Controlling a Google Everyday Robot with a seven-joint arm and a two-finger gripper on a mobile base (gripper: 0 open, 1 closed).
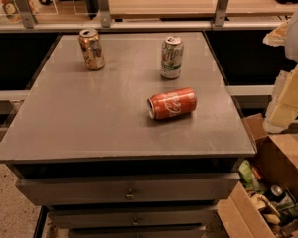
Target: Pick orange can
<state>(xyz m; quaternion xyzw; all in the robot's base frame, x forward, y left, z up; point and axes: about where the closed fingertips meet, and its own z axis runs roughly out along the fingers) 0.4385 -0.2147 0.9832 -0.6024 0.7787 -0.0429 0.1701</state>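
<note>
In the camera view, the gripper (286,100) shows as a pale, yellowish-white shape at the right edge, beyond the right side of the grey table (89,133) and above an open cardboard box (283,157). It touches none of the cans and holds nothing that can be seen. Whether it stands apart or together cannot be told from here.

The orange can (92,49) stands upright near the far left corner of the tabletop. Its long axis is vertical, its silver top faces up, and its bronze body carries pale mottled markings. It is well apart from the gripper, almost the full table width away.

A silver-white can with green markings (172,57) also stands upright, to the right of the orange can and apart from it. Nearer the camera, a red can (172,103) lies on its side, its long axis running roughly left to right and its top end facing left. Drawers (130,195) with small knobs sit beneath the tabletop.
</note>
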